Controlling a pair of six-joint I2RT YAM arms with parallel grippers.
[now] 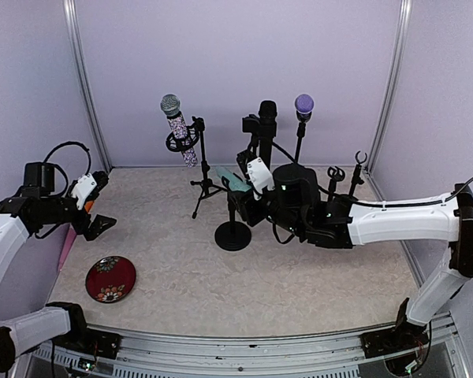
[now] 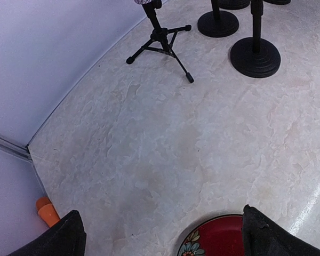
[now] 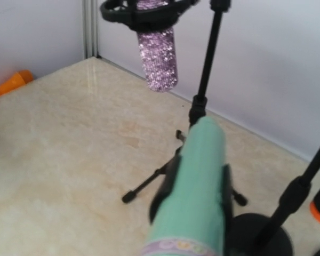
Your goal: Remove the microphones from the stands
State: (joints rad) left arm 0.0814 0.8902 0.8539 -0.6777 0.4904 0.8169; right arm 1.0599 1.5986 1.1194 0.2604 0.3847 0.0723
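Hanging wide and empty, left gripper [image 2: 162,232] — right gripper [image 1: 244,183] at green microphone [image 3: 194,181], grip unclear.

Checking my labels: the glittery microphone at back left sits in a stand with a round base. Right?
Not quite: the glittery microphone at back left sits in a tripod stand, not a round-based one. The top external view shows its splayed legs.

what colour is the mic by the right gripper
Mint green microphone, clearest in the right wrist view.

Red floral plate [image 1: 110,279] on the table [image 1: 299,276], front-left, orange object [image 2: 47,210] at its left edge.
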